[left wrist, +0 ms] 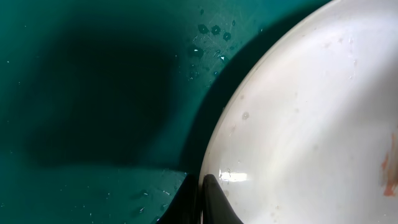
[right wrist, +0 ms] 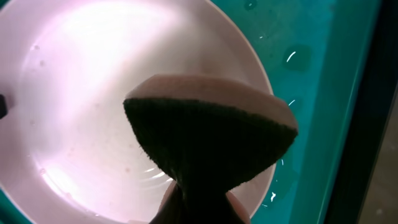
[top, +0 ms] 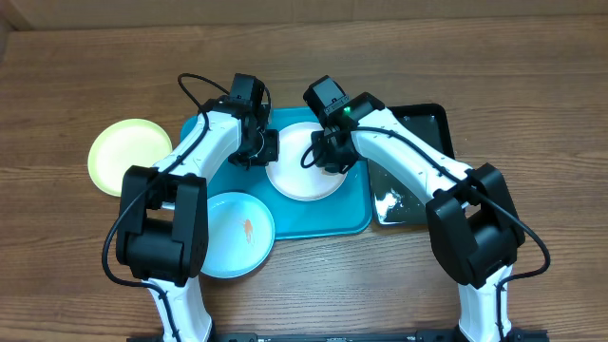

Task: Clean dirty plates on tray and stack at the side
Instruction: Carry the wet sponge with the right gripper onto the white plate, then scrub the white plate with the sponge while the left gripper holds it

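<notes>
On the turquoise tray lies a white plate. My left gripper is shut on that plate's left rim, one finger inside and one outside. In the left wrist view the white plate carries an orange smear at its right edge. My right gripper is shut on a sponge, dark side up, over the white plate. A light blue plate with an orange smear overlaps the tray's front left corner. The yellow-green plate rests on the table at the left.
A glossy black tray sits against the turquoise tray's right side, with wet glints in it. Water drops dot the turquoise tray floor. Both arms reach from the near edge over the wooden table.
</notes>
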Available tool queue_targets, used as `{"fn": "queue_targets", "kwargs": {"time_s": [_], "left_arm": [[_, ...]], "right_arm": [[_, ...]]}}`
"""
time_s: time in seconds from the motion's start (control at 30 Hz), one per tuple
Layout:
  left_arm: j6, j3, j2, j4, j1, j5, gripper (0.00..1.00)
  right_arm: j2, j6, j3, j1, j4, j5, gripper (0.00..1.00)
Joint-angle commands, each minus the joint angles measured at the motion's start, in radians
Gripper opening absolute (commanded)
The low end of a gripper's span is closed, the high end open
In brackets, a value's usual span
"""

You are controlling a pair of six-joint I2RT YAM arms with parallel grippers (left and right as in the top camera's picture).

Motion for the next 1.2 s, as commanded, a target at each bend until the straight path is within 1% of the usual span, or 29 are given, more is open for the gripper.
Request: {"fn": "queue_targets", "kwargs": {"time_s": [0.0, 0.23, 0.43, 0.53, 0.67, 0.9, 1.03, 1.17], "left_arm": [[-0.004, -0.003, 0.024, 0.004, -0.003, -0.004, 0.04], [-0.004, -0.003, 0.024, 0.004, -0.003, -0.004, 0.04], [-0.004, -0.003, 0.024, 0.004, -0.003, -0.004, 0.04], [-0.004, -0.003, 0.024, 0.004, -0.003, -0.004, 0.04], [-0.004, -0.003, 0.024, 0.006, -0.003, -0.004, 0.04], [-0.004, -0.003, 0.024, 0.006, -0.003, -0.004, 0.04], [-0.004, -0.003, 0.024, 0.006, -0.003, -0.004, 0.04], [-0.004, -0.003, 0.024, 0.007, -0.003, -0.004, 0.04]], "right_arm": [[-0.006, 0.018, -0.025, -0.006, 0.016, 0.028, 0.04], [-0.006, 0.026, -0.105, -0.007, 0.124, 0.029, 0.04], [-0.002, 0.085, -0.199, -0.009, 0.230, 0.092, 0.04], [0.001, 0.101, -0.227, -0.008, 0.242, 0.071, 0.04], [0.005, 0.098, -0.233, -0.008, 0.235, -0.007, 0.04], [0.016, 0.087, -0.233, -0.006, 0.257, -0.011, 0.04], [0.055, 0.087, -0.233, -0.006, 0.277, -0.031, 0.04], [0.084, 0.058, -0.233, -0.006, 0.297, -0.053, 0.04]]}}
